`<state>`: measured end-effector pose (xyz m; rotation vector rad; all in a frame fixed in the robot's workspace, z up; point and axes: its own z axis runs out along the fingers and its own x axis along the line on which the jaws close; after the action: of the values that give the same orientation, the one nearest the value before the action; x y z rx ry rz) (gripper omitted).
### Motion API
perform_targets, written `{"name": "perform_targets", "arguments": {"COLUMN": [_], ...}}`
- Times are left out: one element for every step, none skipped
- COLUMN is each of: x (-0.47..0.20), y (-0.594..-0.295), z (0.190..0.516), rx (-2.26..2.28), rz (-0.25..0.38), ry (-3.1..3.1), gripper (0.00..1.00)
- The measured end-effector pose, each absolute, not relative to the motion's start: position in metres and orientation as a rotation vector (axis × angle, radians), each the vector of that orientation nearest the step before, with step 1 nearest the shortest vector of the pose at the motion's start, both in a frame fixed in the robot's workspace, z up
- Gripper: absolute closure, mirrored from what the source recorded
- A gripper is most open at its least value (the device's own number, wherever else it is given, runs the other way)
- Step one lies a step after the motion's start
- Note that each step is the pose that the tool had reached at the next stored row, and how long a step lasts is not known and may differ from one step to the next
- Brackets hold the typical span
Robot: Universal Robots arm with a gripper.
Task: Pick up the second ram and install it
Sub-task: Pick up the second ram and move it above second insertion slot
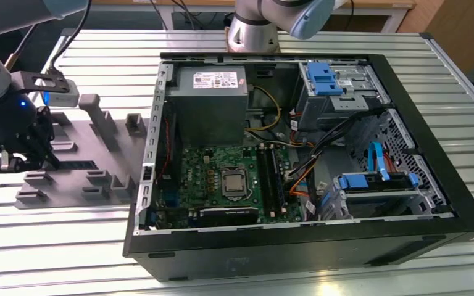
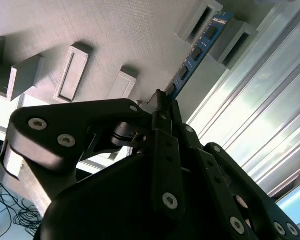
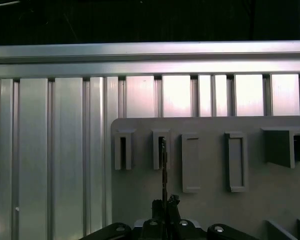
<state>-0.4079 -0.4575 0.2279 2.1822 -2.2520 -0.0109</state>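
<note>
In the exterior view, the black-fingered gripper (image 1: 44,159) hangs low at the exterior view's left, over a flat grey plastic tray with upright blocks (image 1: 72,185). The second ram (image 1: 76,165), a slim dark stick here, lies along the tray just beside the fingers. An open black computer case (image 1: 303,246) takes up the centre and the exterior view's right, with a square green motherboard (image 1: 212,179) inside, and everything rests on a ribbed aluminium table (image 1: 56,246).

In the second wrist view, the gripper (image 2: 162,99) has its fingers pinched onto the near end of the second ram (image 2: 200,45), a blue board with a row of dark chips. The ram's far end sits between two upright blocks of the tray (image 2: 115,30).

In the first wrist view, the second ram (image 3: 164,165) shows edge-on as a thin line. It runs from the gripper (image 3: 166,202) to a slotted block on the tray (image 3: 210,165).
</note>
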Motion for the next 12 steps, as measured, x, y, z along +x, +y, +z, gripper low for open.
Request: {"name": "perform_targets", "arguments": {"x": [-0.408,-0.408,-0.408,-0.408,-0.408,-0.408,-0.408,-0.408,-0.408,-0.408,-0.408,-0.408], "y": [-0.457,-0.457,-0.457,-0.457,-0.458,-0.458,-0.457,-0.457,-0.457,-0.457,-0.457,-0.457], "z": [0.228,0.228,0.228,0.228,0.229,0.230,0.231,0.232,0.233,0.235,0.236,0.238], "rx": [2.182,2.182,2.182,2.182,2.182,2.182,2.183,2.183,2.183,2.183,2.183,2.183], "rz": [-0.011,-0.011,-0.011,-0.011,-0.012,-0.012,-0.012,-0.012,-0.012,-0.012,-0.013,-0.013], "ry": [-2.252,-2.252,-2.252,-2.252,-2.252,-2.252,-2.253,-2.253,-2.253,-2.253,-2.253,-2.253], "gripper": [0.86,0.86,0.86,0.86,0.86,0.86,0.86,0.86,0.86,0.86,0.86,0.86]}}
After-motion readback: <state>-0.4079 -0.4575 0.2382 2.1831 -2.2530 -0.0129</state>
